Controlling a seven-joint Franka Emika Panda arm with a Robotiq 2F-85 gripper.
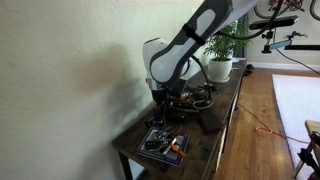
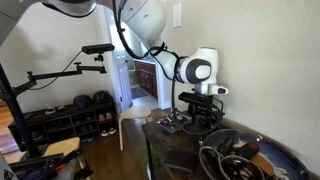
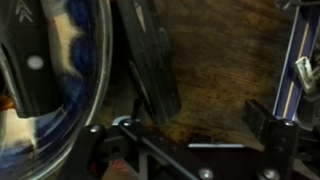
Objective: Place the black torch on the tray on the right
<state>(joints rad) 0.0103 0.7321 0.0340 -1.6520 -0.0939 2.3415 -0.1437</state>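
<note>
The black torch is a long dark bar lying on the wooden table, right beside the shiny rim of the round dark tray. My gripper is low over the table and open, with bare wood between the fingers. The torch lies at the left finger and the right finger stands well apart from it. In both exterior views the gripper hangs close above the table next to the tray. The torch cannot be made out there.
The tray holds dark items and cables. A small square tray with orange pieces sits at the table's near end. A white plant pot stands at the far end. A blue-edged object lies right of the gripper.
</note>
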